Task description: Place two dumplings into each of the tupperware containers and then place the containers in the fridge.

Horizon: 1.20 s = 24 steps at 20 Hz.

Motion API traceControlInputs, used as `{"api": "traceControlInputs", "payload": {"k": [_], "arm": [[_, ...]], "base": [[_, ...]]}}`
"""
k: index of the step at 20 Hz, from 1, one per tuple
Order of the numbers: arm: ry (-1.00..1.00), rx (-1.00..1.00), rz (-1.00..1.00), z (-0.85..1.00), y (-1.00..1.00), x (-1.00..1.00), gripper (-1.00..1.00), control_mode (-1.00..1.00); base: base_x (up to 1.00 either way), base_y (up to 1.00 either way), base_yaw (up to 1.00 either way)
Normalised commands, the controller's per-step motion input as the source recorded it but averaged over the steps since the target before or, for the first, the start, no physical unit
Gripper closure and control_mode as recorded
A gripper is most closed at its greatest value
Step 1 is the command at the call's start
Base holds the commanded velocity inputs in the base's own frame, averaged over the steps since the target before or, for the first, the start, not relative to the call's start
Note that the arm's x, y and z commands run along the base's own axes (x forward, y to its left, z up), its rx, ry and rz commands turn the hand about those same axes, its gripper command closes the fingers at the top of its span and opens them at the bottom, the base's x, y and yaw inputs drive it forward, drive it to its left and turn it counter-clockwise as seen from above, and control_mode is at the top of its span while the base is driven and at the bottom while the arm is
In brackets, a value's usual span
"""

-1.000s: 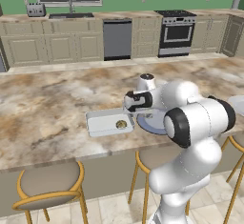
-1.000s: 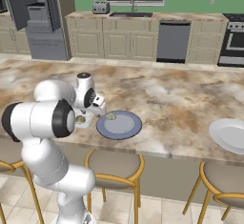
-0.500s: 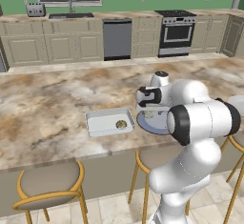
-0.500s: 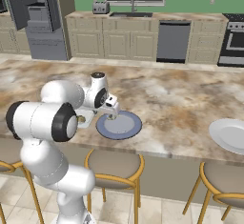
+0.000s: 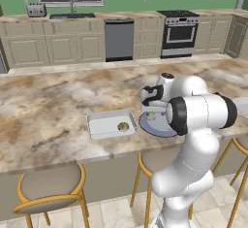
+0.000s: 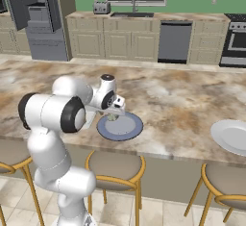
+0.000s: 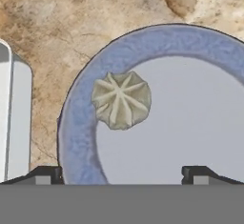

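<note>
A simulated kitchen with green walls, cream cabinets and a long brown-and-cream marble island counter (image 5: 58, 105), with wooden bar stools (image 5: 48, 188) tucked along its near edge.

From the left base view, the white arm rises at the lower right and bends over the counter. Its gripper (image 5: 154, 111) hangs above the far-left part of a round blue-grey plate (image 5: 155, 126). Just beside the plate, to its left, lies a pale rectangular tupperware container (image 5: 110, 123) with one dumpling (image 5: 123, 126) inside, toward its right end. Along the back wall stand a dark-fronted dishwasher (image 5: 119, 40), a steel oven (image 5: 179, 34), a sink with a faucet (image 5: 71, 14) and a toaster (image 5: 36, 10).

From the right base view, the arm comes up at the lower left and the gripper (image 6: 114, 110) hovers over the far-left rim of the blue-grey plate (image 6: 126, 129), where a small pale dumpling (image 6: 113, 117) sits. A white plate (image 6: 231, 136) rests well apart at the counter's right end. The grey fridge (image 6: 36, 16) stands in the far left corner with its door swung open.

From the hand view, looking straight down, a pleated beige dumpling (image 7: 121, 99) lies on the plate's (image 7: 181, 42) left inner edge, apart from both fingertips (image 7: 47, 174), which stand spread wide with nothing between them. A corner of the tupperware container (image 7: 14, 118) shows at the left, just beside the plate
</note>
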Motion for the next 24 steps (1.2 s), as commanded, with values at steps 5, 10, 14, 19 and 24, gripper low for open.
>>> {"api": "traceControlInputs", "payload": {"k": [5, 10, 14, 19, 24], "arm": [[0.00, 0.00, 0.04, -0.34, 0.00, 0.49, -1.00, -1.00], [0.00, 0.00, 0.05, -0.35, 0.00, 0.40, -1.00, -1.00], [0.02, 0.01, 0.05, -0.34, 0.00, 0.18, -1.00, -1.00], [0.04, 0.01, 0.05, -0.29, 0.00, 0.08, -1.00, -1.00], [0.05, 0.00, 0.03, -0.12, 0.00, 0.01, 1.00, -1.00]], "base": [[0.00, 0.00, 0.00], [0.00, 0.00, 0.00], [0.00, 0.00, 0.00], [0.00, 0.00, 0.00], [0.00, 0.00, 0.00]]}}
